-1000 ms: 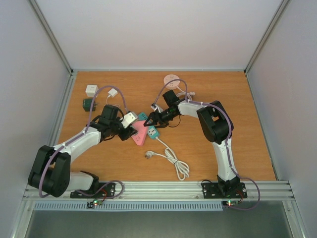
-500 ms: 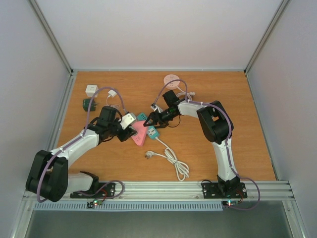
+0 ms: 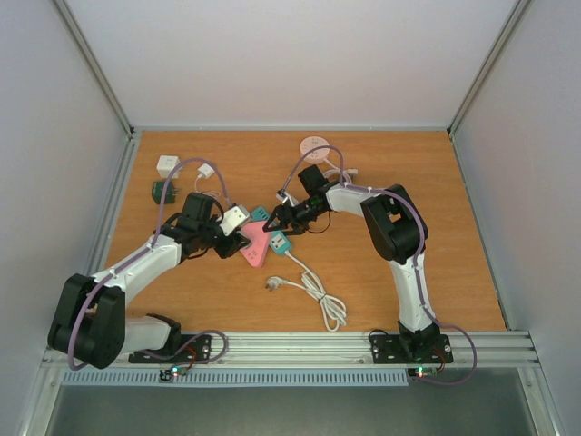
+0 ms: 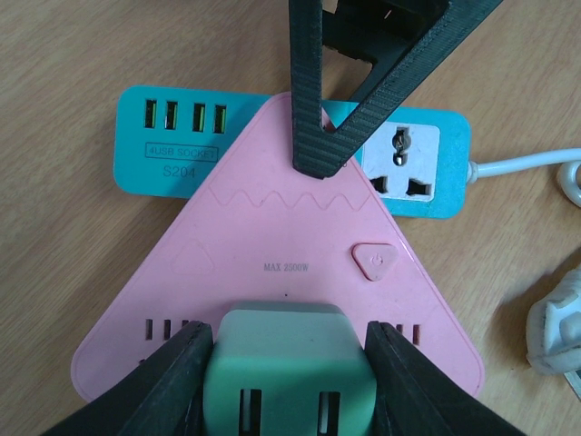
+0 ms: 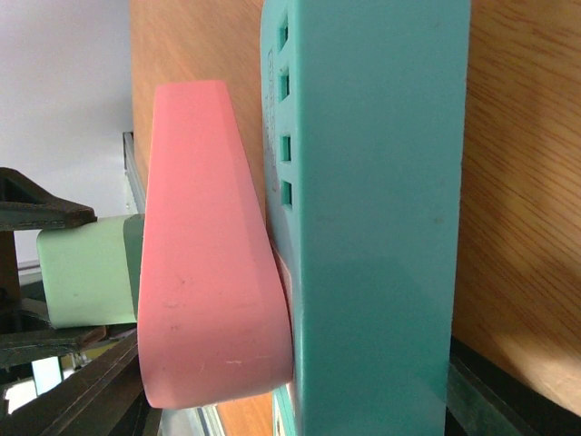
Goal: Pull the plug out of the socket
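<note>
A pink triangular socket [image 3: 256,243] [image 4: 281,263] lies on top of a teal power strip [image 3: 280,242] [image 4: 172,136] near the middle of the table. A mint-green plug [image 4: 286,350] [image 5: 86,272] sits against the socket's wide end. My left gripper [image 3: 232,220] [image 4: 289,363] is shut on the plug, one finger on each side. My right gripper [image 3: 272,220] [image 5: 300,400] clamps the socket's pointed end, with the socket [image 5: 200,245] and strip [image 5: 381,227] stacked between its fingers. One right fingertip [image 4: 318,159] presses on the pink top.
The strip's white cable [image 3: 313,291] coils toward the near edge. A white cube adapter [image 3: 168,165], a small white charger [image 3: 207,170] and a green adapter [image 3: 163,191] sit at the back left. A round pink unit [image 3: 313,145] is at the back. Grey walls enclose the table.
The left arm's wrist has shifted slightly to the left while keeping its hold on the plug. The right arm, socket and strip have not moved.
</note>
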`<state>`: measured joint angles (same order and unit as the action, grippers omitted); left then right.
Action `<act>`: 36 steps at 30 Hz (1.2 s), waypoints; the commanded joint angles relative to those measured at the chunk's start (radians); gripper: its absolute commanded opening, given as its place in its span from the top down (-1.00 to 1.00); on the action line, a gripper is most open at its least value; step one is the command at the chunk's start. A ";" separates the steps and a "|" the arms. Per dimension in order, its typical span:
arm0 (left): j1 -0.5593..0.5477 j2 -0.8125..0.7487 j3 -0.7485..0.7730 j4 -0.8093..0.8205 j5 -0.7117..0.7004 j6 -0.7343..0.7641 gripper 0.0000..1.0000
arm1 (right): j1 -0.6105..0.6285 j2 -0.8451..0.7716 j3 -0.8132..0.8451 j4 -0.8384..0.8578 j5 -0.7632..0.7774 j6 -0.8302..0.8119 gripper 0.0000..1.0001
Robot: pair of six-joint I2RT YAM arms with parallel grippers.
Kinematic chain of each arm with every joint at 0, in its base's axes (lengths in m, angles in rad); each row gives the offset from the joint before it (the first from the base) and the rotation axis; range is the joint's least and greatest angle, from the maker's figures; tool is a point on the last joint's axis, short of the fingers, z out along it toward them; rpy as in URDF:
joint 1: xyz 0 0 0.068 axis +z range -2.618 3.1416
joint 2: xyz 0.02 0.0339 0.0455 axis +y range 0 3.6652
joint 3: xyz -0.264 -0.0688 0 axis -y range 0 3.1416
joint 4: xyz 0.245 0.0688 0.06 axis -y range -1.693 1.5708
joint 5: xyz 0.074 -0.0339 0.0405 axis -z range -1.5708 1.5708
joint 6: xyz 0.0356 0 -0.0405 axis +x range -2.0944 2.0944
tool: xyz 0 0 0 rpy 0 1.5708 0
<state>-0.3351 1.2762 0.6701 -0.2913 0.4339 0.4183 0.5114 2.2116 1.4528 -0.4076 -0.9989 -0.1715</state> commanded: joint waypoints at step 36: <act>0.447 0.074 0.101 -0.016 0.258 0.202 0.50 | -0.029 -0.010 -0.028 -0.025 0.270 0.007 0.27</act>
<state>0.0315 1.2819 0.7383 -0.3325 0.6289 0.5072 0.5144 2.1929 1.4483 -0.3946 -0.9264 -0.1612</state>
